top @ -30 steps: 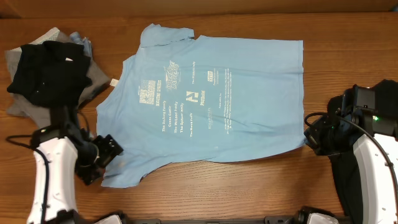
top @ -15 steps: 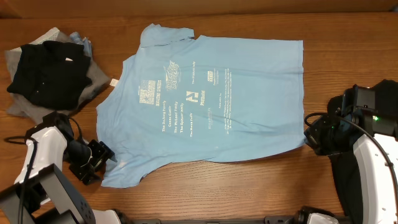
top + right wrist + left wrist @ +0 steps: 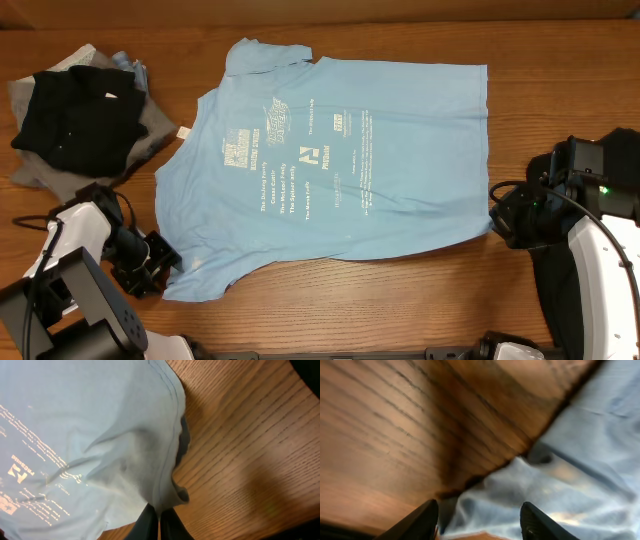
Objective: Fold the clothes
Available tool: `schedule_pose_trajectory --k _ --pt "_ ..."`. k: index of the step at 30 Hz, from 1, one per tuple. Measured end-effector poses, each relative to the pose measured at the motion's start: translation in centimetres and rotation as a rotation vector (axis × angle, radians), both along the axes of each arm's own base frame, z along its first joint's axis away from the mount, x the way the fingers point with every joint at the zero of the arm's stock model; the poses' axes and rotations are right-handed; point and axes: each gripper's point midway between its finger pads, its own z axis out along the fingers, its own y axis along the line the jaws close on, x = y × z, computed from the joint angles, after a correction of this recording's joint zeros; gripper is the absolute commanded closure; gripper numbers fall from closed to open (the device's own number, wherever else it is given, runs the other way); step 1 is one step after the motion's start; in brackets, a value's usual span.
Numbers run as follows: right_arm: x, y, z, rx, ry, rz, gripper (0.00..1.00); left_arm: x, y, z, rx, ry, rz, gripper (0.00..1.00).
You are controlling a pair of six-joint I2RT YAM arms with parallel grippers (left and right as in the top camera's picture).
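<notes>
A light blue T-shirt (image 3: 330, 170) with small white print lies spread flat on the wooden table. My left gripper (image 3: 160, 266) is at the shirt's near left corner. In the left wrist view it (image 3: 479, 510) is open, its two dark fingers astride the rumpled blue cloth (image 3: 580, 460) with the edge between them. My right gripper (image 3: 497, 222) is at the near right corner. In the right wrist view it (image 3: 160, 514) is shut on the T-shirt's hem (image 3: 172, 485), pinching a small fold. A black garment (image 3: 75, 110) lies on a grey one (image 3: 150, 125) at the far left.
The pile of dark clothes sits close behind my left arm (image 3: 85, 225). Bare wood table (image 3: 560, 90) surrounds the shirt on the right and along the near edge. My right arm's white body (image 3: 600, 250) fills the right side.
My left arm has moved lower, bringing its gripper onto the shirt's near left corner, and its jaws have narrowed. The right gripper and the shirt have not moved.
</notes>
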Motion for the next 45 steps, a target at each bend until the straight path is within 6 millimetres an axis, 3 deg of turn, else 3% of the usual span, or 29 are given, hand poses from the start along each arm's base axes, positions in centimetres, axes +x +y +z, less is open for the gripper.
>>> schedule_pose_trajectory --k 4,5,6,8,14,18,21,29,40,45 --pt "0.0 -0.1 0.0 -0.003 0.0 0.0 0.95 -1.2 -0.7 -0.8 -0.031 0.043 -0.01 0.59" --pt "0.0 -0.1 0.0 -0.003 0.0 0.0 0.95 -1.2 -0.7 -0.8 -0.032 0.044 -0.009 0.66" --pt "0.1 -0.1 0.0 -0.004 -0.003 0.0 0.95 -1.2 -0.7 -0.8 -0.033 0.042 -0.011 0.81" --pt "0.2 -0.1 0.0 -0.005 -0.007 0.0 0.95 -1.1 -0.8 -0.8 -0.04 0.039 -0.016 0.96" --pt "0.3 -0.3 0.0 -0.015 -0.01 -0.001 0.95 -0.3 -3.5 0.4 -0.204 -0.014 -0.013 0.96" --pt "0.1 -0.6 -0.1 -0.031 -0.001 -0.004 0.95 1.5 -5.4 2.8 -0.354 -0.097 -0.02 0.96" --pt "-0.6 -0.5 -0.2 -0.03 0.027 -0.004 0.95 2.8 -5.7 4.7 -0.398 -0.158 -0.036 0.96" --pt "-2.8 0.0 -0.2 -0.012 0.111 -0.002 0.96 5.0 -4.3 9.7 -0.277 -0.347 -0.101 0.96" --pt "-6.2 0.8 3.2 -0.026 0.014 -0.061 0.96 2.6 -2.1 13.4 -0.036 -0.367 -0.111 0.96" --pt "-6.6 0.9 3.8 -0.03 -0.018 -0.078 0.96 2.0 -1.5 14.7 0.025 -0.365 -0.119 0.96"
